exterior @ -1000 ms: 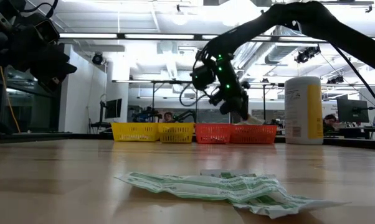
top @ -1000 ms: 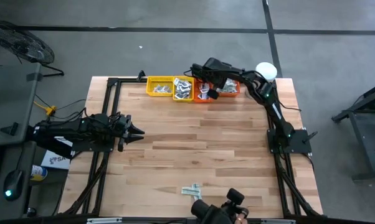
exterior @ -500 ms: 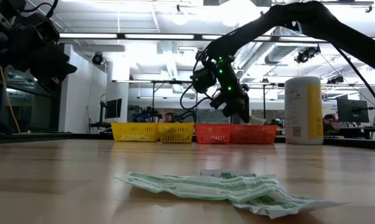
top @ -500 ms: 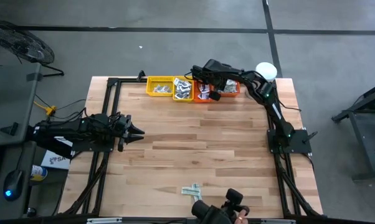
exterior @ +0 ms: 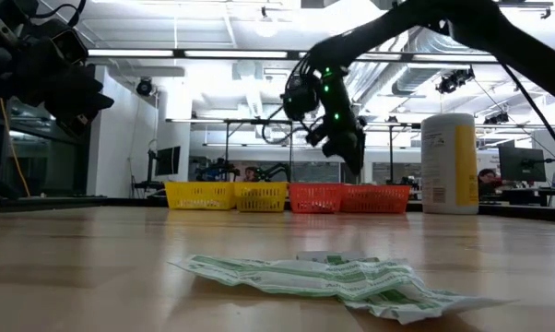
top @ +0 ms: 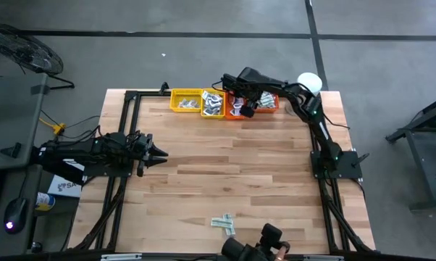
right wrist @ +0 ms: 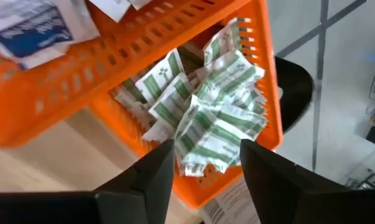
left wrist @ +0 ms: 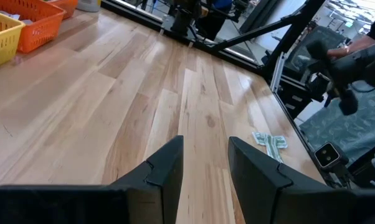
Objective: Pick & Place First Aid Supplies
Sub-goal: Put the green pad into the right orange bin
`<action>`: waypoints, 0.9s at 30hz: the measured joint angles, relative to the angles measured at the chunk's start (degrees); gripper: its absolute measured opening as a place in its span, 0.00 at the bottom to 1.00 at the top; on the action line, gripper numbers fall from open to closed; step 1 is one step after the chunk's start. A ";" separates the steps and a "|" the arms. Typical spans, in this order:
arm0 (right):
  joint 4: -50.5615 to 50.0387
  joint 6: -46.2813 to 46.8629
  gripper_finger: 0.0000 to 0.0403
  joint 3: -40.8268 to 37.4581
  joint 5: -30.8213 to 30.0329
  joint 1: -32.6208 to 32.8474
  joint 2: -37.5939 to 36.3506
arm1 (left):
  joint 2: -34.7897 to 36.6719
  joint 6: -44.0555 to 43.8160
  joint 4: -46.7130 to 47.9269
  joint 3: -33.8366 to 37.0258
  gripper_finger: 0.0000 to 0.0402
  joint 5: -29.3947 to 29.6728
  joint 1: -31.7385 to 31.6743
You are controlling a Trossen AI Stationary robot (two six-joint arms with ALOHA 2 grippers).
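Below the right gripper (right wrist: pixel 200 163), whose fingers are parted and empty, white-and-green strips (right wrist: pixel 215 121) are heaped crisscross in an orange tray (right wrist: pixel 144 43). More strips (top: pixel 223 222) lie on the worktop (top: pixel 225 167); the left gripper (top: pixel 158 153) is held level, fingers apart.

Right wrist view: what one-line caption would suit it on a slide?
The right hand, open, hovers above green-and-white packets piled in an orange tray.

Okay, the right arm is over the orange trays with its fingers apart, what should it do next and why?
Probably lift the right gripper clear and swing back toward the green-and-white strips on the table's near edge. Its jaws stand open and empty above the piled packets in the orange tray; the left gripper waits.
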State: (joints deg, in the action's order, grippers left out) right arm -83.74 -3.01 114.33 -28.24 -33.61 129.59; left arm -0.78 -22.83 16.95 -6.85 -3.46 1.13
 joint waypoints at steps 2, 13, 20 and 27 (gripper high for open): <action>-0.15 0.56 0.45 0.01 0.72 0.23 -1.35 | 0.00 0.00 0.00 0.00 0.32 0.02 0.02; -0.44 7.58 0.45 0.04 24.23 4.14 -10.27 | 0.02 0.00 0.00 0.00 0.32 0.00 0.00; 0.12 10.47 0.45 0.06 32.61 12.50 -13.70 | 0.02 0.00 0.00 0.00 0.32 0.02 0.02; 1.39 19.16 0.45 0.06 33.38 24.49 -13.78 | 0.02 0.00 0.00 0.00 0.32 0.01 0.00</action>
State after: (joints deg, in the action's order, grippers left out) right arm -82.35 16.16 114.39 5.15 -9.13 115.81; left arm -0.75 -22.83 16.95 -6.85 -3.46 1.13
